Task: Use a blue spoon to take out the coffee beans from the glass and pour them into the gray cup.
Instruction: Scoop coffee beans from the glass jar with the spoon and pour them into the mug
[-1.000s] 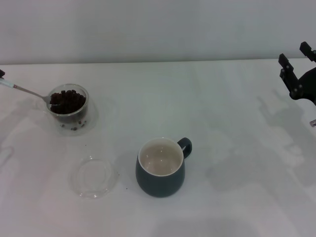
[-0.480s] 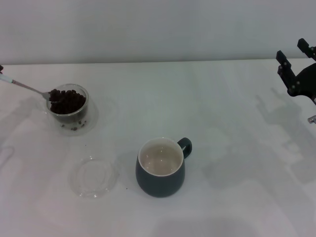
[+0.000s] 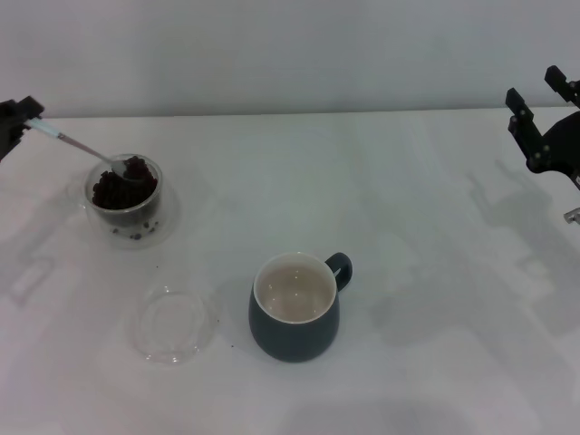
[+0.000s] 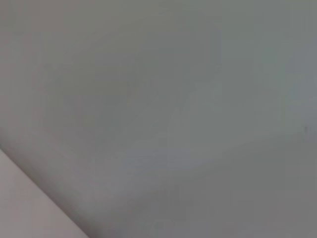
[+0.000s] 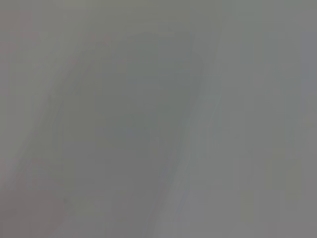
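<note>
Here, the blue spoon (image 3: 77, 149) is pinched at its handle end by the fingers of the left gripper (image 3: 18, 116) at the far left; its bowl is sunk among the coffee beans (image 3: 122, 185) in the glass (image 3: 124, 201). The gray cup (image 3: 294, 308) is set on the desk (image 3: 408, 227), near centre. The right gripper (image 3: 542, 109), fingers spread, is held at the far right.

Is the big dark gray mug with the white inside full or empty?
Empty. In the head view the squat dark blue-gray mug shows only its bare cream-white inside; the dark brown coffee beans are all over in the small clear glass.
</note>
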`<state>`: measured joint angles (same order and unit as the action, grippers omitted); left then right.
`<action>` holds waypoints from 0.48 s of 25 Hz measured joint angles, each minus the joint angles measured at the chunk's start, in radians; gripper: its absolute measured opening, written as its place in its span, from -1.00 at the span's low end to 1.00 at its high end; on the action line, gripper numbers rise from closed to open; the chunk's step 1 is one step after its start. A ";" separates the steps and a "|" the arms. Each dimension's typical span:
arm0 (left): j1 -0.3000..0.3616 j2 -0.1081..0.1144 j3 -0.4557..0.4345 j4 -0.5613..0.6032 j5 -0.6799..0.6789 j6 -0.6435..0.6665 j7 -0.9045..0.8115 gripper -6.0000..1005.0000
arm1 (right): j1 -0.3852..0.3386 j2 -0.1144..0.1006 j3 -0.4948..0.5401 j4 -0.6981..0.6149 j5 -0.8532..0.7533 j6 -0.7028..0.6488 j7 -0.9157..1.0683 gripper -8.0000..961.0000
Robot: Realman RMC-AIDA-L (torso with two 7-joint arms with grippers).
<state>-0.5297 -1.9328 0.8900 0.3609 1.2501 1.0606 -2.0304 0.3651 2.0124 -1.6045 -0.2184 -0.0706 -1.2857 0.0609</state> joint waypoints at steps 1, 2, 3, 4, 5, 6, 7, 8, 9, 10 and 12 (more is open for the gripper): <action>-0.010 0.000 0.007 -0.002 0.000 0.003 -0.001 -0.72 | 0.000 0.000 0.000 -0.002 0.000 0.000 0.000 0.06; -0.014 -0.001 0.012 -0.002 0.001 0.005 -0.001 -0.72 | 0.000 0.000 0.000 -0.002 0.000 0.000 0.000 0.06; -0.014 -0.001 0.012 -0.002 0.001 0.005 -0.001 -0.72 | 0.000 0.000 0.000 -0.004 0.000 0.000 0.000 0.06; -0.020 -0.004 0.022 -0.003 0.002 0.008 -0.002 -0.72 | 0.001 0.000 0.000 -0.004 0.000 -0.001 0.000 0.06; -0.023 -0.006 0.027 -0.003 0.002 0.008 -0.003 -0.72 | 0.003 0.000 0.000 -0.005 0.000 -0.002 0.000 0.06; -0.028 -0.009 0.036 -0.003 0.003 0.010 -0.004 -0.72 | 0.006 0.000 0.001 -0.005 0.000 -0.002 0.000 0.06; -0.031 -0.011 0.042 -0.003 0.003 0.011 -0.005 -0.72 | 0.008 0.000 0.003 -0.007 0.000 -0.002 0.000 0.06; -0.031 -0.011 0.042 -0.003 0.003 0.011 -0.005 -0.72 | 0.009 0.000 0.007 -0.008 0.000 -0.002 0.000 0.06; -0.039 -0.013 0.053 -0.004 0.003 0.017 -0.005 -0.72 | 0.011 0.000 0.013 -0.011 0.001 -0.002 0.000 0.06; -0.048 -0.018 0.065 -0.004 0.004 0.023 -0.005 -0.72 | 0.013 0.000 0.021 -0.014 0.001 -0.002 0.000 0.06; -0.055 -0.022 0.078 -0.005 0.004 0.025 -0.005 -0.72 | 0.017 0.000 0.039 -0.019 0.001 -0.001 0.000 0.06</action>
<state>-0.5844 -1.9545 0.9676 0.3561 1.2542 1.0859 -2.0357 0.3817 2.0125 -1.5656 -0.2377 -0.0696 -1.2871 0.0607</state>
